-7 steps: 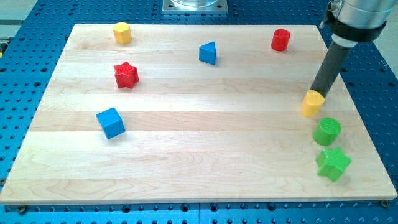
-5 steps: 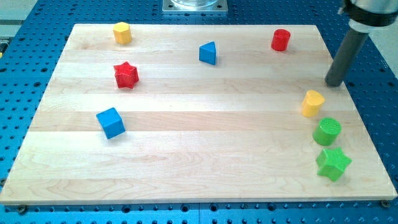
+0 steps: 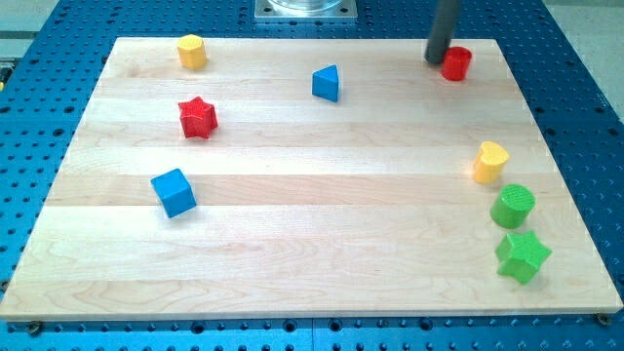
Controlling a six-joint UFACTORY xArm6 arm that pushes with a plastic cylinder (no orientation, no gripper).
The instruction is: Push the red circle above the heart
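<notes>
The red circle (image 3: 456,63) is a short red cylinder near the top right of the wooden board (image 3: 312,234). The yellow heart (image 3: 490,162) lies lower down, near the right edge. My dark rod comes down from the view's top, and my tip (image 3: 435,59) touches the left side of the red circle.
A green cylinder (image 3: 512,207) and a green star (image 3: 523,255) sit below the heart. A blue triangle (image 3: 328,83) is at top centre. A yellow hexagon (image 3: 191,51), a red star (image 3: 197,118) and a blue cube (image 3: 174,192) are on the left.
My tip moved from beside the yellow heart up and left to the red circle's left side. The red circle has shifted slightly to the right.
</notes>
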